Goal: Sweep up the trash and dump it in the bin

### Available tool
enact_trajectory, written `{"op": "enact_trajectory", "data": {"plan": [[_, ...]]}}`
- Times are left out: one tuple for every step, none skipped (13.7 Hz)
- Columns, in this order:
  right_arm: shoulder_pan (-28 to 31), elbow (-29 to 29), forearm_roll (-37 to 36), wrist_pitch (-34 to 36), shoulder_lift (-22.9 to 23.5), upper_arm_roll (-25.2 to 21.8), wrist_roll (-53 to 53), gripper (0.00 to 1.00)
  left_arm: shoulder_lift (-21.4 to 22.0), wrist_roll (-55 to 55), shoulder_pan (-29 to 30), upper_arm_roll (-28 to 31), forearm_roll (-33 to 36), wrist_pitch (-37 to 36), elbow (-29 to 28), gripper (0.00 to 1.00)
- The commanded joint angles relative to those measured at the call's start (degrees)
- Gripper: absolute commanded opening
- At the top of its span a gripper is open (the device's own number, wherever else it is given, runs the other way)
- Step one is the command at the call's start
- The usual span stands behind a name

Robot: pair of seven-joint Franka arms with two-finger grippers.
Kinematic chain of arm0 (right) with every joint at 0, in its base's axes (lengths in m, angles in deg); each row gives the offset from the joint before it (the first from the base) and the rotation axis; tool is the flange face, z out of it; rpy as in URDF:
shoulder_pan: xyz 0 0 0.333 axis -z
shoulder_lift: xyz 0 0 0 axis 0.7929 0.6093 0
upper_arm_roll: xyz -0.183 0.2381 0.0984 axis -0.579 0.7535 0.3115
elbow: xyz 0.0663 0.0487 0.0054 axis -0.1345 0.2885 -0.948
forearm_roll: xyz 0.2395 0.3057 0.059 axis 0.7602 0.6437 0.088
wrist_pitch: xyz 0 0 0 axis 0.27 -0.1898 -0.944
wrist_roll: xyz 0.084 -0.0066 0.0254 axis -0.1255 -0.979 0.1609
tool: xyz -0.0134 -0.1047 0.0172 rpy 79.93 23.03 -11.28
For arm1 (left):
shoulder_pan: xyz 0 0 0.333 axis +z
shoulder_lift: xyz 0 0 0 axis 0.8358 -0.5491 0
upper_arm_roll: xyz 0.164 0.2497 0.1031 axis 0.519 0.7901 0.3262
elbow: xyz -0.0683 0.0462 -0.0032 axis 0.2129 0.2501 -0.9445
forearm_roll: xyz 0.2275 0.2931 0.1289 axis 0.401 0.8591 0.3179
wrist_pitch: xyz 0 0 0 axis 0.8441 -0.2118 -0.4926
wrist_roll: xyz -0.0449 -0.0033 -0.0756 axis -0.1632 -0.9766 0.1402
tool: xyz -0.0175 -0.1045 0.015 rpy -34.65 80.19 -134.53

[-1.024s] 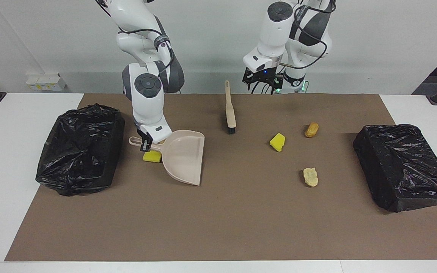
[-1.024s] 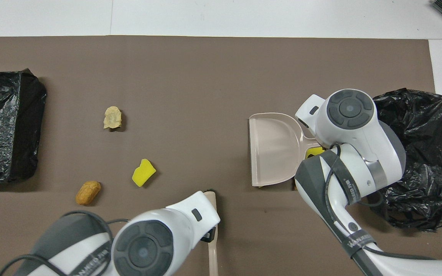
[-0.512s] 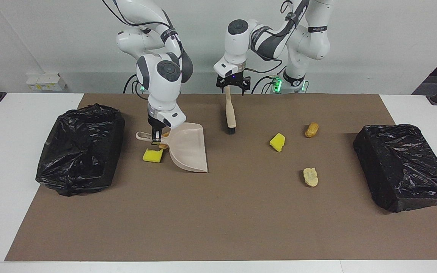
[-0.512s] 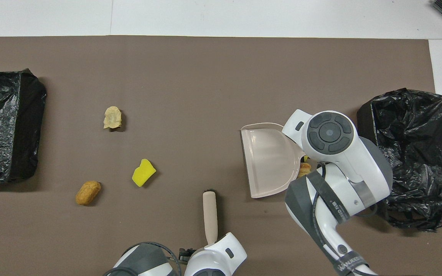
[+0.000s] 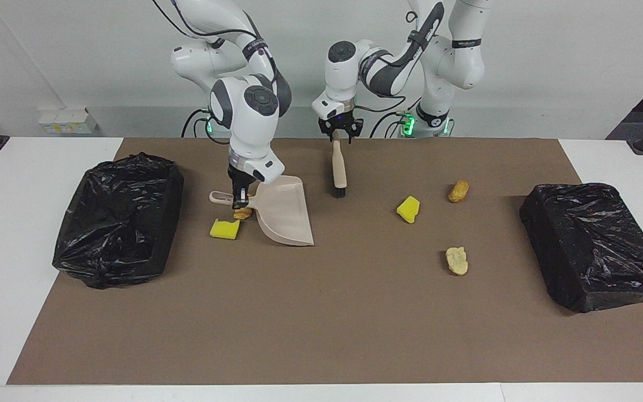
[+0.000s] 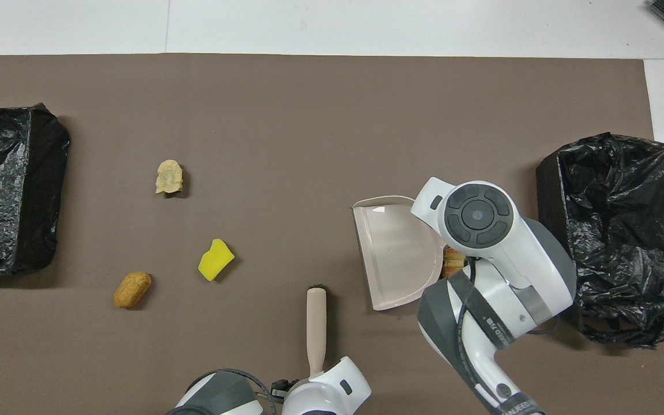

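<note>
Pickup step: right gripper (image 5: 240, 202) grips the dustpan (image 5: 283, 212) handle; left gripper (image 5: 336, 135) is closing on the brush (image 5: 338, 166) handle below it (next, sweeping).

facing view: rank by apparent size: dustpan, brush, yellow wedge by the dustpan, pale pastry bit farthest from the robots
1. dustpan
2. brush, long but narrow
3./4. yellow wedge beside the dustpan and pale pastry bit: these look about alike, and the pastry lies nearer to the camera, so no ranking between them.
</note>
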Motion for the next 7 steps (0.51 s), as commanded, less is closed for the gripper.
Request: {"op": "enact_trajectory", "data": {"plan": [[-1.1,3.5,-0.6,0.5,-2.4,0.2,-0.4,0.00,0.5,1.6,-1.6,1.1,-0.5,1.5,-1.5,0.33],[-1.8,4.1,-0.6,0.9,-2.5,0.2,1.8,0.00,0.5,2.2,-1.6,1.2,-0.5,1.3,-1.5,0.31],[-2.0,4.1,-0.6,1.1,-2.5,0.2,3.0,0.00,0.5,2.4,-1.6,1.2,-0.5,1.2,-1.4,0.21],[-2.4,3.8,-0.6,1.1,-2.4,0.2,3.4,0.00,0.5,2.6,-1.6,1.3,-0.5,0.4,-1.1,0.07],[-3.3,3.6,-0.6,0.8,-2.4,0.2,3.8,0.00,0.5,3.1,-1.1,1.4,-0.5,-0.7,-0.9,0.00],[-4.3,3.3,-0.5,0.6,-2.4,0.2,3.9,0.00,1.2,6.6,-0.6,2.0,-0.4,-4.1,-0.1,0.00],[-5.2,2.1,-0.1,0.7,-1.8,0.2,5.7,0.00,1.8,10.1,2.2,2.1,-0.2,-9.5,1.9,0.00]]}}
